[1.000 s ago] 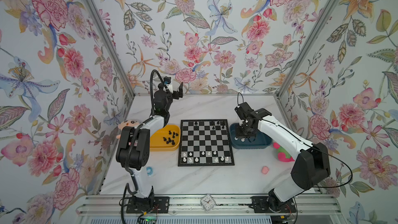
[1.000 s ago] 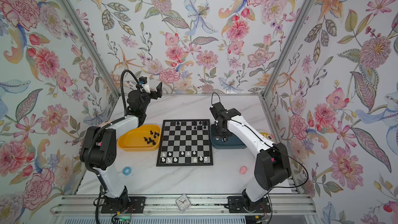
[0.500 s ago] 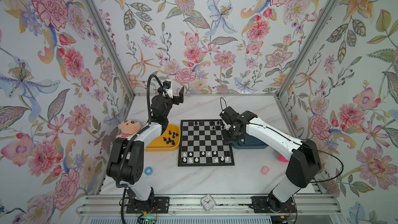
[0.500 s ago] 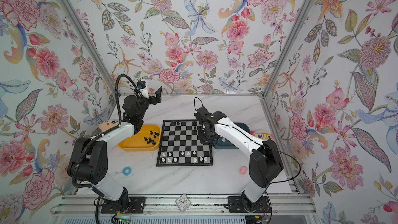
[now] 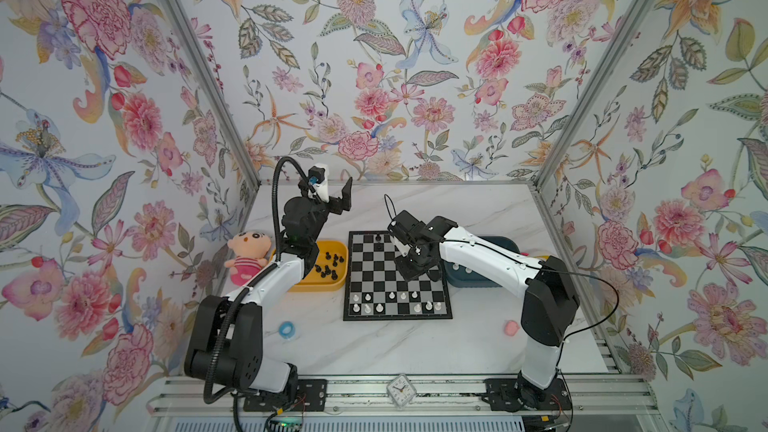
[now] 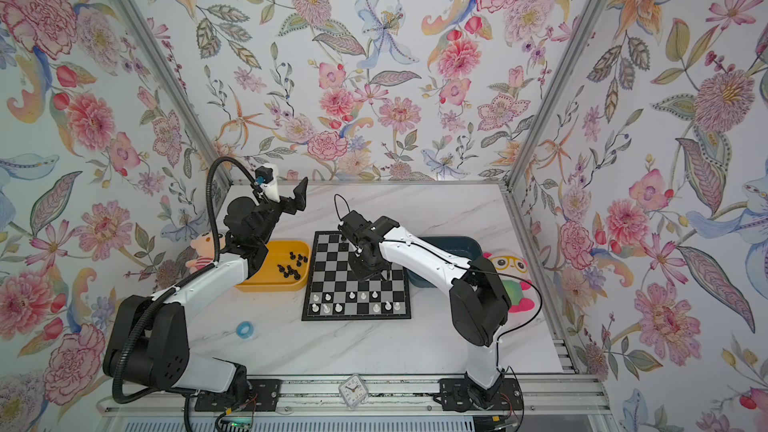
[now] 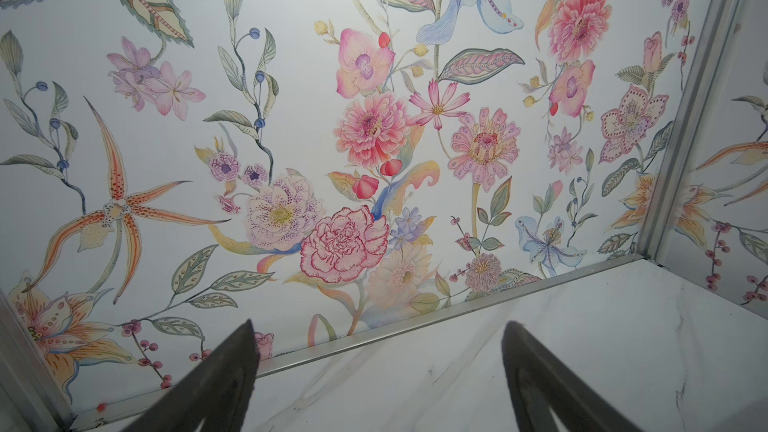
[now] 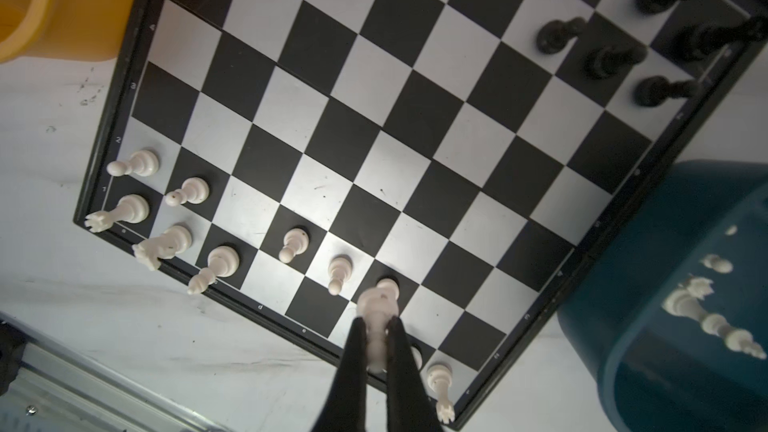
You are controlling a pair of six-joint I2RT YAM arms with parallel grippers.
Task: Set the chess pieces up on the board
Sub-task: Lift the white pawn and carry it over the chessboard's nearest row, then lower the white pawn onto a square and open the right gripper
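A white piece (image 8: pixel 374 301) is pinched by the right tool (image 8: pixel 376 322), with the board (image 8: pixel 374 126) directly beneath; the left tool (image 7: pixel 380 324) is held spread and empty, well apart from both.

The left gripper (image 7: pixel 379 324) was pointed pretty much straight at the back wall. Its two dark fingers (image 7: pixel 224 376) poked in from the frame edge, spread wide, with just floral wallpaper (image 7: pixel 345 243) and white marble tabletop (image 7: pixel 623 347) showing in the gap. A metal strip (image 7: pixel 415 322) ran along the wall's base, and a metal corner post (image 7: pixel 690 97) stood off to one side.
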